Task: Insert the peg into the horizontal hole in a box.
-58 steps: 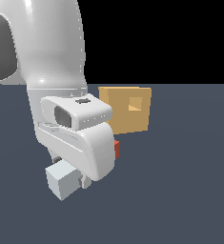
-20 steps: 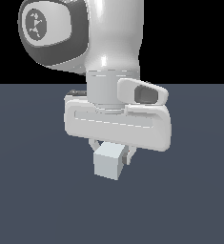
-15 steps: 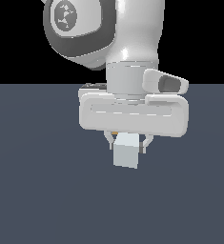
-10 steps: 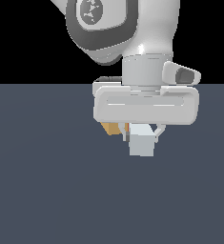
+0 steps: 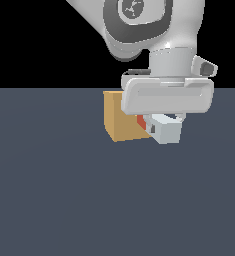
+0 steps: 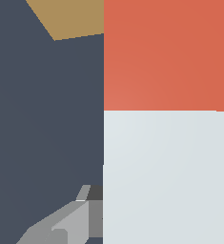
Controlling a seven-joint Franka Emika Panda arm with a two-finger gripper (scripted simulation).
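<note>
Over the last second your arm has swung the peg [image 5: 164, 131] across toward the exterior view's right, and the box [image 5: 123, 120], which the arm's body was covering a second ago, now shows behind and beside the hand. That puts you at the approach stage: the peg has been brought to the box but, as far as you can judge, is not yet inside it.

The gripper [image 5: 165, 124] is clamped on the peg, with its pale end facing the exterior camera and a sliver of the red end [image 5: 141, 121] peeking out right against the box's side. The peg hangs off the floor, level with the box's middle.

In the wrist view, the peg's long axis runs straight from the fingers [image 6: 61, 228] outward, pale half near them and the red end [image 6: 166, 55] leading toward the box [image 6: 73, 19]. The box sits off to one side of that line, not dead ahead.

You cannot see the hole in either view, so judge alignment cautiously before you push.
</note>
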